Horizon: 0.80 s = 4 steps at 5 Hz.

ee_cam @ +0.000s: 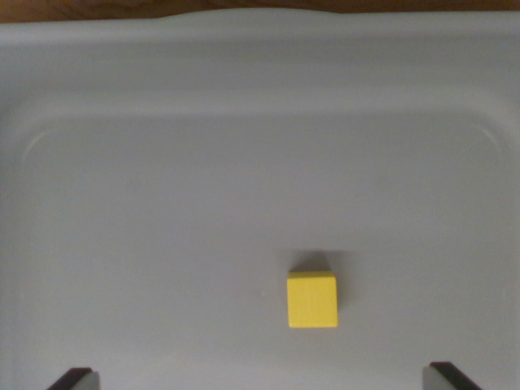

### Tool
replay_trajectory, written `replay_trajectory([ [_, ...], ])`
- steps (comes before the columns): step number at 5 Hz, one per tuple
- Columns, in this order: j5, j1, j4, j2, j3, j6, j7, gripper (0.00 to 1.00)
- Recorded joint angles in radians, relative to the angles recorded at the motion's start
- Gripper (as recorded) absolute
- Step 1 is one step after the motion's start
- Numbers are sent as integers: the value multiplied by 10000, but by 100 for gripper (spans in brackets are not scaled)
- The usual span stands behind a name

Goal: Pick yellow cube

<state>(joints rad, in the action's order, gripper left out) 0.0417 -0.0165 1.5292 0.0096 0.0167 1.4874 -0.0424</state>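
Grey tray (pixel 244 162), shallow, rounded raised rim, fills the frame; brown wood strip (pixel 244 4) along top edge. Yellow cube (pixel 312 300): one, flat on tray floor, lower centre of frame, slightly right of middle. Hand (pixel 264 378): two dark fingertips (pixel 73 379) at bottom corners, spread wide, holding nothing, cube between and above them, untouched.

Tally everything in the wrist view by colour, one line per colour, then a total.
Yellow: 1, the yellow cube
White-grey: 1, the tray it lies in
Dark: 2, the pincer fingertips at the bottom corners
Total: 4
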Motion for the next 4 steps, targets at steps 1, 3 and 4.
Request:
replay_trajectory([
  [1,30,-16,-220,111,9,-296,-81,0],
  [3,63,-33,-468,236,19,-631,-173,0],
  [4,63,-33,-468,236,19,-631,-173,0],
])
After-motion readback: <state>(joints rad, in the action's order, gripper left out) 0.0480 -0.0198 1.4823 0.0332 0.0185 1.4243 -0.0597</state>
